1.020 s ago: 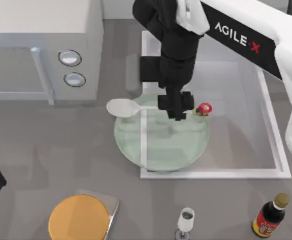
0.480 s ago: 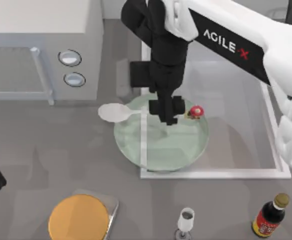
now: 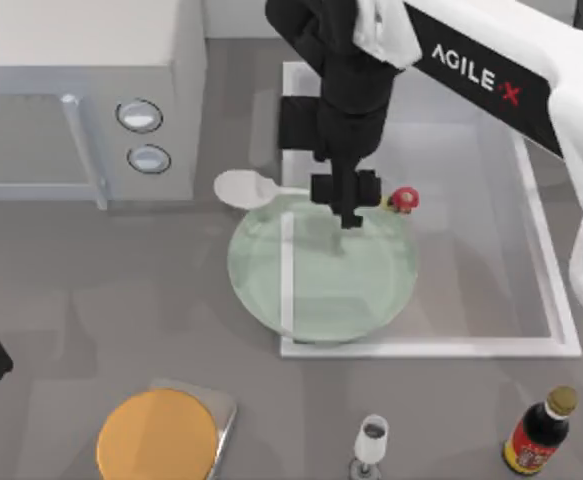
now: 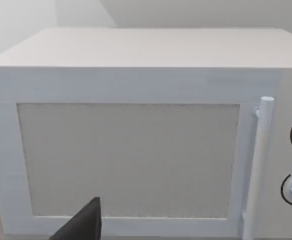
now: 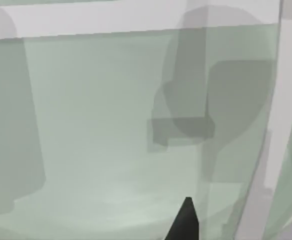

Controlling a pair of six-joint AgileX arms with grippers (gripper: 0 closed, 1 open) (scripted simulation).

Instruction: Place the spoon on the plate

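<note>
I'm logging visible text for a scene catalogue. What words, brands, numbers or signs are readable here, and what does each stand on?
"AGILE X", white letters with a red X: on the black forearm cover of the right arm, above the pincer holding the spoon.
Label on the dark bottle: red and yellow, print too small to read.
Microwave dials: no readable markings.

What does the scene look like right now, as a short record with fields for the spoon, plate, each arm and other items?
spoon: white spoon held by its handle, bowl past the plate's far-left edge, red knob toward the right
plate: pale green plate on the table, overlapping a white-framed tray
right gripper: above the plate's far edge, jaws shut on the handle
left arm: parked at the table's left edge, facing the microwave
other items: orange disc, sauce bottle, glass
</note>
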